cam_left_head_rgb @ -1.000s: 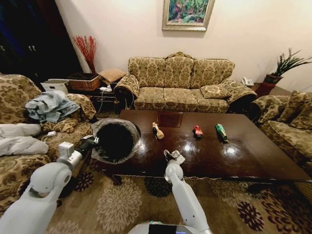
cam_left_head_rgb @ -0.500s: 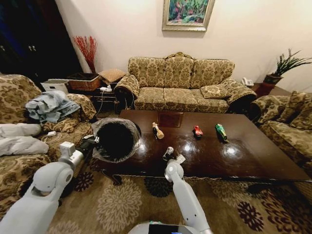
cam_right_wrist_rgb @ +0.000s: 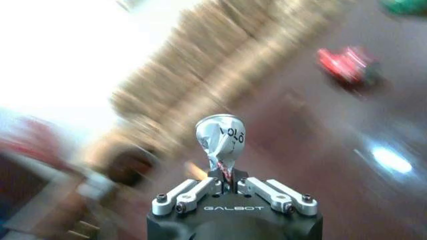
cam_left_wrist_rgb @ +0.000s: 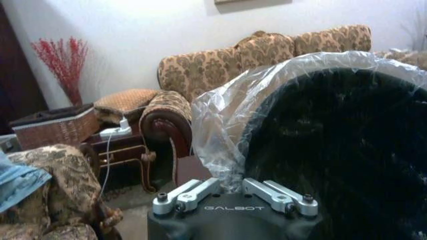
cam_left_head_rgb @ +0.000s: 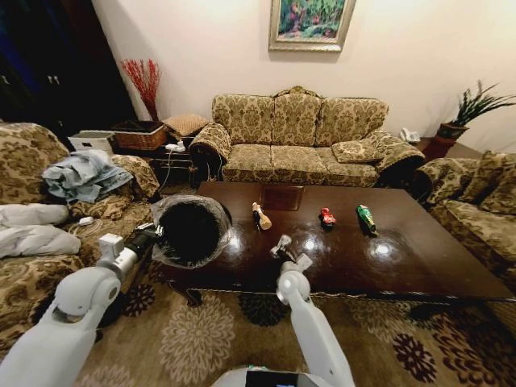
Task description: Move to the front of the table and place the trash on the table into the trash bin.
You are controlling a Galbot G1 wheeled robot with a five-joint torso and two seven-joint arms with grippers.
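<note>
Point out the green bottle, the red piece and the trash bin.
green bottle (cam_left_head_rgb: 366, 218), head view, mid-body.
red piece (cam_left_head_rgb: 327, 217), head view, its centre.
trash bin (cam_left_head_rgb: 190, 234), head view, dark inside of its mouth.

A pale cream wall (cam_left_head_rgb: 403, 48) stands at the back, with a framed painting in green tones (cam_left_head_rgb: 311, 22) hanging on it. Below it is a three-seat sofa with gold floral fabric (cam_left_head_rgb: 302, 137). Matching armchairs stand on the left (cam_left_head_rgb: 32, 201) and on the right (cam_left_head_rgb: 476, 210). A bunch of red dried branches (cam_left_head_rgb: 145, 81) rises beside a woven wicker basket (cam_left_head_rgb: 139, 135). A green spiky plant in a red pot (cam_left_head_rgb: 463, 113) is in the far right corner. The floor has a brown carpet with large flower patterns (cam_left_head_rgb: 201, 339).
</note>
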